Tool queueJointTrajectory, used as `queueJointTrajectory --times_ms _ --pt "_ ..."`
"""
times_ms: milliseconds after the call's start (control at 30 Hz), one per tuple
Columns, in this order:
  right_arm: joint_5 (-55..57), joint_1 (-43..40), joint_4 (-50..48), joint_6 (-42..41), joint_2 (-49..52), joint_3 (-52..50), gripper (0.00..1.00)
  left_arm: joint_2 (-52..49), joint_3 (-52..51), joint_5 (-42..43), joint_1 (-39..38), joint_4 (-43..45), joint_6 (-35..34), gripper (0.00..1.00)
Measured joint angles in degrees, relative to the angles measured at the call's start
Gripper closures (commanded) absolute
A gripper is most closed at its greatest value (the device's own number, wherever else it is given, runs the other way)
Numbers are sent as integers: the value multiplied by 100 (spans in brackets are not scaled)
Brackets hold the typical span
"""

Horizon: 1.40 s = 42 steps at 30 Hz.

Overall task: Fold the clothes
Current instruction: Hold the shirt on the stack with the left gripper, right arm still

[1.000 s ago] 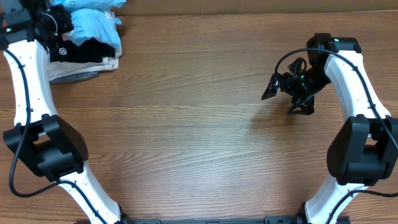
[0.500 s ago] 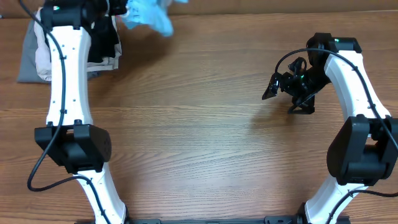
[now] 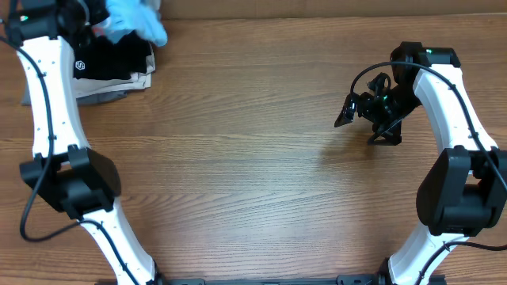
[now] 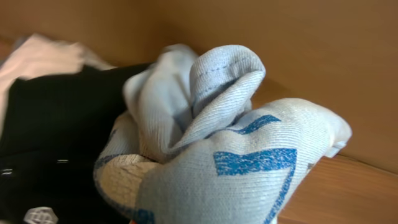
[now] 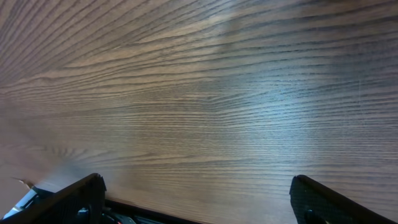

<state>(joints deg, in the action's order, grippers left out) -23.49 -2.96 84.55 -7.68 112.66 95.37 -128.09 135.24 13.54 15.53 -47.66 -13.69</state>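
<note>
The left gripper (image 3: 101, 19) pinches the bunched T-shirt (image 3: 136, 17), held just ahead of it above the black garment (image 3: 111, 62), likely to lay it on the pile. The right gripper (image 3: 363, 128), fingers spread and empty, hovers over the table (image 3: 238, 158).
</note>
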Motion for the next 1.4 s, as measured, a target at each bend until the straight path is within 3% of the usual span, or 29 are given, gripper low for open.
queueJointTrajectory --times_ms 200,267,333,367,400,433,500,633,700,833,1200,1400 --pt "-2 0 101 0 0 0 2 -1187 11 -535 409 350 -352 92" --pt "0 0 149 0 0 0 2 -1410 11 -667 496 481 -455 77" --pt "0 7 168 0 0 0 2 -1443 24 -831 586 564 -577 76" --pt "0 15 168 4 0 0 2 -1440 63 -984 619 562 -605 51" --pt "2 28 166 0 0 0 2 -1440 90 -1147 651 562 -643 45" --pt "4 57 164 4 0 0 2 -1440 94 -1318 693 553 -675 48" --pt "11 127 140 -2 0 0 2 -1440 118 -1628 839 503 -719 45" --pt "15 306 4 -66 0 0 2 -1412 409 -1985 1154 391 -608 21" --pt "15 341 0 -70 0 0 2 -1344 549 -1980 1193 361 -520 20" --pt "15 376 0 -105 0 0 2 -1143 831 -1764 1023 398 -455 27" --pt "17 376 -35 -129 0 0 2 -907 951 -1294 35 -52 -350 92" --pt "17 376 -37 -131 0 0 2 -1091 951 -1180 -197 166 -308 96"
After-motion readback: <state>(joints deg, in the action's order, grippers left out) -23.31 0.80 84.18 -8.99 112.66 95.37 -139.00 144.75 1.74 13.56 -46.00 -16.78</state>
